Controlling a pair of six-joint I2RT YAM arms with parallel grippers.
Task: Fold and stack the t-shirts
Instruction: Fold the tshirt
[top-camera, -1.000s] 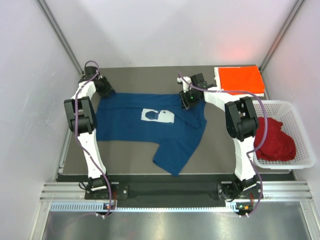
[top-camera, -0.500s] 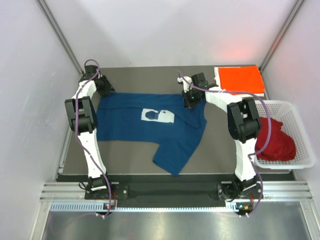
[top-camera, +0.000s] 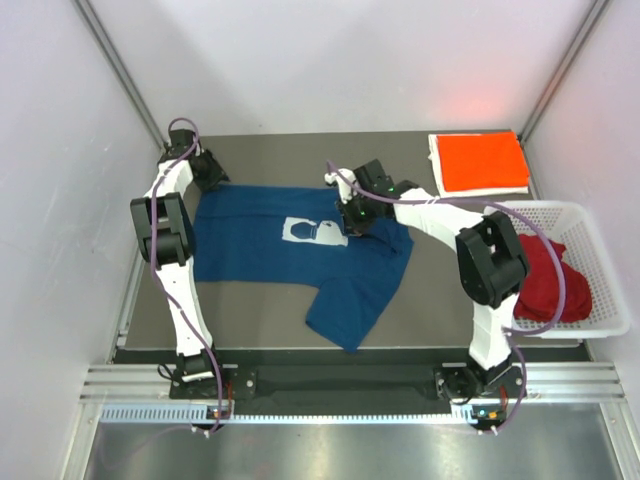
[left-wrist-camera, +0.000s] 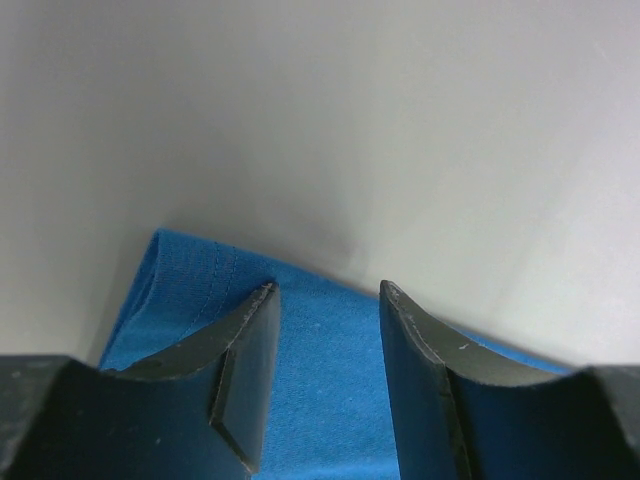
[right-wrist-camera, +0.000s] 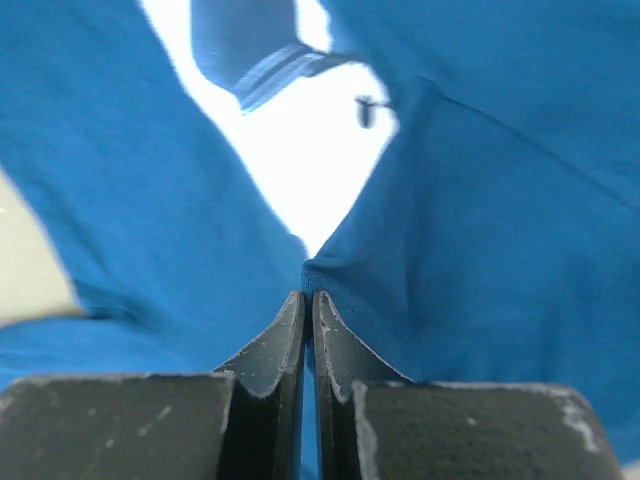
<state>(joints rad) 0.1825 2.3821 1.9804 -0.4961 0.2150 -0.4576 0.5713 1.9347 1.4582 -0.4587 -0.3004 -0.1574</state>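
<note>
While L claw (left-wrist-camera: 327, 372) sits spread over navy t-shirt (top-camera: 255, 255) edge, R claw (right-wrist-camera: 308, 325) pinches its fabric.

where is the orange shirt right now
In the top view, the folded orange t-shirt lies at the far right corner of the table, just behind the white basket that holds the dark red shirt.

Navy blue t-shirt (top-camera: 250, 250) with a small white chest print (top-camera: 315, 231) bearing a blue motif. Plain bright orange-red t-shirt (top-camera: 480, 162). Plain dark red t-shirt (top-camera: 548, 282). White lattice basket (top-camera: 605, 265). Grey-brown table (top-camera: 280, 160). White-and-black arms trailing purple cables (top-camera: 182, 128).
</note>
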